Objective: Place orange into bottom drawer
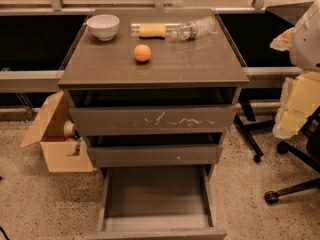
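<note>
Three drawers: they sit one under the other in a grey-brown cabinet (233, 95).
Top drawer (152, 120): its front has pale scratches, and it is pulled out a little.
Middle drawer (155, 155): its front has one tiny white speck, and it is pulled out a little too.
Bottom drawer (156, 199): pulled far out toward the camera, so its flat grey floor shows.
Tabletop (200, 66): the flat brown top of the cabinet.
Orange (142, 53): small and round, on the tabletop near the middle, apart from the other things and not in any drawer.
White bowl (103, 26): upright at the back left corner of the tabletop.
Pale yellow thing (152, 30): lying flat at the back, between the bowl and the bottle.
Clear bottle (195, 29): lying on its side, just beside the yellow thing.
Gripper (300, 101): a pale shape at the right edge, off to the side of the cabinet and well apart from the orange; wide or narrow, I can't tell.
Cardboard box (55, 139): on the floor, just left of the cabinet, flap open.
Chair legs (280, 184): black, with wheels, on the floor at the right.
</note>
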Available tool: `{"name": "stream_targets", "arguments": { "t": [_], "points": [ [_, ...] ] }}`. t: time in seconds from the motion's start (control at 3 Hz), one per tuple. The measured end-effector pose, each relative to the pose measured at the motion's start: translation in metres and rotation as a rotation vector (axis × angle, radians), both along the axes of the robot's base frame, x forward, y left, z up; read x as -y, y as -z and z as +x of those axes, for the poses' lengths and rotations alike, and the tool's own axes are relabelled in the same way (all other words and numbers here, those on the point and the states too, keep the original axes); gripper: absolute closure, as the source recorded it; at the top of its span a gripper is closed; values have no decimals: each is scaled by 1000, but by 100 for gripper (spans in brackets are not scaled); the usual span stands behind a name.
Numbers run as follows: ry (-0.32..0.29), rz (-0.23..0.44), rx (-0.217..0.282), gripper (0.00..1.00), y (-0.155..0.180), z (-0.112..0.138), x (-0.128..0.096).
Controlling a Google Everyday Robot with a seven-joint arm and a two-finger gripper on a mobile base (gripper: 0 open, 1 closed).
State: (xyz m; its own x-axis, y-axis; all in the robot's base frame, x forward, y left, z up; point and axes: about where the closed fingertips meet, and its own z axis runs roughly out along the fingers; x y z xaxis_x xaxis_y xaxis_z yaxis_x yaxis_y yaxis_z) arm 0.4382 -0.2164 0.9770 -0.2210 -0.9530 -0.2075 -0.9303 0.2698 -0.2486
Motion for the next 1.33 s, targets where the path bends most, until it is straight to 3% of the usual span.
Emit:
{"name": "stream_targets", "arguments": {
  "t": [0.33,0.67,1.0,1.33],
  "points": [
    [0,0,0,0,0,0,0],
    [9,61,75,0,7,42,5],
    [18,159,142,0,15,89,5],
    [63,331,203,0,29,140,-9]
  ]
}}
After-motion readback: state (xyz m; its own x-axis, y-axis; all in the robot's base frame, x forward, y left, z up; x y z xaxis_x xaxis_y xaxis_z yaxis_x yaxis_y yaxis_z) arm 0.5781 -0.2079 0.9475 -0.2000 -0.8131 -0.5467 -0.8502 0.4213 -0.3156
